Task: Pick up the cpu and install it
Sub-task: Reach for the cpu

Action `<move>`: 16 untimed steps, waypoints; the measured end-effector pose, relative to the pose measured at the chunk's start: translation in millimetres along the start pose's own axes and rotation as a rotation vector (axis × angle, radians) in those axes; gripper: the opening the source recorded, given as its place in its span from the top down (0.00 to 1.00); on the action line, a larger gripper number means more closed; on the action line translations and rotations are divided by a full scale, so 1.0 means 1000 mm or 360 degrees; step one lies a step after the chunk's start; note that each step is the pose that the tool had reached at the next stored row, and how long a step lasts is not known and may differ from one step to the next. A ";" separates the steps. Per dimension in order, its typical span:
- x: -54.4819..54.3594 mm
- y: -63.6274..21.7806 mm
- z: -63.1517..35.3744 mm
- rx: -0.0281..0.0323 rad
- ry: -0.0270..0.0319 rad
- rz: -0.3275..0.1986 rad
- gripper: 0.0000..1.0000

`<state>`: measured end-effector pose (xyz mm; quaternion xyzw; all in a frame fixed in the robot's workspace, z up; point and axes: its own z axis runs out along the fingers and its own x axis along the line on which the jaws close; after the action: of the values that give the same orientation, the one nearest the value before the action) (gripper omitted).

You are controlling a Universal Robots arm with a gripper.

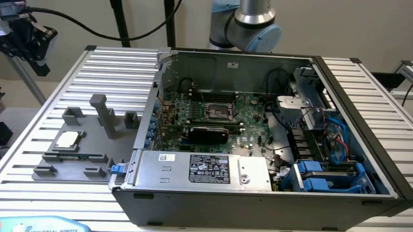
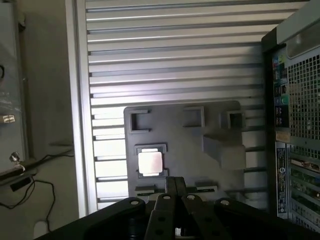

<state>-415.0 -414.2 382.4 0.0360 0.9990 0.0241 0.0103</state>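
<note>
Cpu sits untouched in its grey fixture on the tabletop, beside the case. The claw, pressed together, hovers above it (pick-up not yet begun), so grasping likely needs it spread first.

Only legible print is "UNIVERSAL ROBOTS", on the pale-blue item at the table's near edge, well apart from the gripper. The power supply label inside the case has logos and fine print, unreadable. The white sticker beside it can't be read either. The stickers on the case's rear panel, off to the gripper's side, are illegible.
</note>
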 end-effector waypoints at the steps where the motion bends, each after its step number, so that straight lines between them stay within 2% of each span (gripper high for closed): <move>1: 0.004 -0.0005 0.0008 0.00000 0.00001 0.0000 0.89; 6: 0.019 -0.0021 0.0074 -0.00009 0.00000 0.0000 0.89; 10: 0.022 -0.0027 0.0128 -0.00043 0.00002 0.0000 0.89; 13: 0.022 -0.0028 0.0150 -0.00151 0.00015 0.0000 0.89; 16: 0.023 -0.0029 0.0151 -0.00157 0.00011 0.0000 0.89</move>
<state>-437.3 -414.7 366.7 0.0361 0.9989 0.0291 0.0101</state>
